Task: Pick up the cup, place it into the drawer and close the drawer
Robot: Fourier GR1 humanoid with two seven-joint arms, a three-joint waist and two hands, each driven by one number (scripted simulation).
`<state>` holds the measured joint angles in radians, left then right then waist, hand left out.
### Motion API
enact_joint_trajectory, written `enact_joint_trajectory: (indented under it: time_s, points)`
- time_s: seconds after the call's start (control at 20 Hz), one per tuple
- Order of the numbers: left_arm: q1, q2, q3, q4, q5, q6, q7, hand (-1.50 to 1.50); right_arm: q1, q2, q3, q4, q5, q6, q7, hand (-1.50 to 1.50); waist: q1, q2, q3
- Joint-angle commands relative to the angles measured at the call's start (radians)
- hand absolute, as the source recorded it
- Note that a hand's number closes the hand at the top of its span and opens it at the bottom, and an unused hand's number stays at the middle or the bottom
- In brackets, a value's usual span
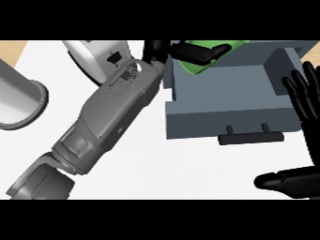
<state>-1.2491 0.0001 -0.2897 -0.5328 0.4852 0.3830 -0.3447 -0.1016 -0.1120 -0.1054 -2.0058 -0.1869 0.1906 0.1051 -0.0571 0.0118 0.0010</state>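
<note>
The green cup [193, 68] hangs tilted over the back left corner of the open grey drawer [217, 123]. My left hand [198, 52] is shut on it, with black fingers curled across its side, so only parts of the green show. The left forearm [114, 108] runs up from the lower left to that corner. The drawer's inside is in view, and its black handle [249, 137] sticks out from the front panel. My right hand [319, 133] stays open at the right edge, fingers up, just right of the drawer's front.
A large pale grey cylinder [13, 96] lies on the white counter at the left. A white rounded object [93, 56] sits at the back, partly behind my left forearm. White counter [190, 168] stretches in front of the drawer.
</note>
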Motion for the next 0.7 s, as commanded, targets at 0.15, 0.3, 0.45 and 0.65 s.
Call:
enact_joint_trajectory:
  time_s: [0.15, 0.3, 0.45, 0.65]
  points:
    - [-0.044, 0.000, -0.151, 0.082, 0.090, 0.042, -0.013, 1.50, -0.003, 0.009, 0.037, -0.032, 0.005, 0.005, 0.019, -1.50, -0.031, 0.006, 0.000]
    - [-0.070, 0.000, -0.155, 0.146, 0.092, 0.006, -0.029, 1.50, -0.060, 0.006, 0.037, -0.003, 0.009, -0.013, 0.049, -1.50, -0.026, 0.010, 0.000]
    - [-0.083, 0.000, -0.232, 0.171, 0.079, 0.055, 0.004, 1.50, -0.056, 0.020, 0.051, 0.006, 0.023, -0.017, 0.031, -1.50, -0.042, 0.013, 0.001]
    - [-0.059, 0.000, -0.320, 0.142, 0.091, 0.102, 0.047, -1.50, -0.091, -0.019, -0.009, 0.050, -0.036, 0.021, 0.014, -1.50, -0.051, 0.014, 0.002]
